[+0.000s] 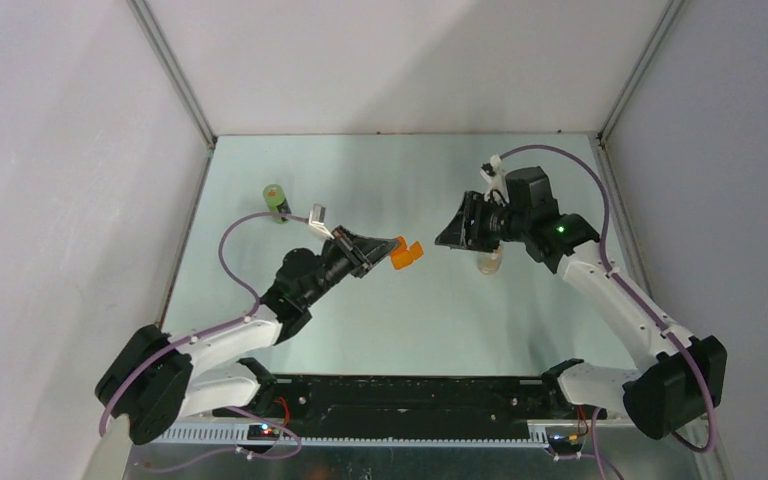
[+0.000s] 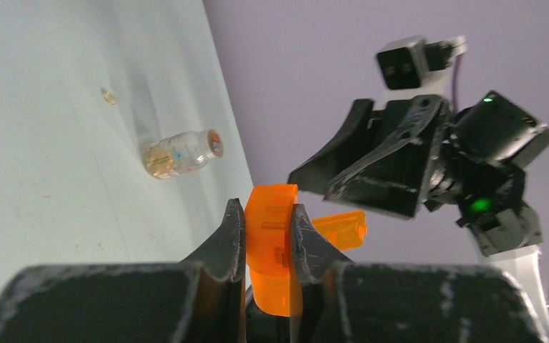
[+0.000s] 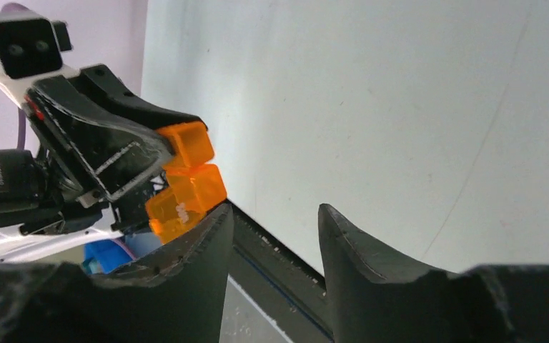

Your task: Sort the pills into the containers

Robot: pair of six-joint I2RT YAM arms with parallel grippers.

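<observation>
My left gripper is shut on the orange box and holds it up above the table's middle. In the left wrist view the box sits between the fingers, with its open lid sticking out to the right. My right gripper is open and empty, facing the box from the right at a short gap. In the right wrist view the box shows left of the jaws. The clear orange-topped vial stands upright under the right arm and also shows in the left wrist view. The green bottle stands at the back left.
A small pale pill lies on the table beyond the vial. Grey walls close the table at the back and both sides. A black rail runs along the near edge between the arm bases.
</observation>
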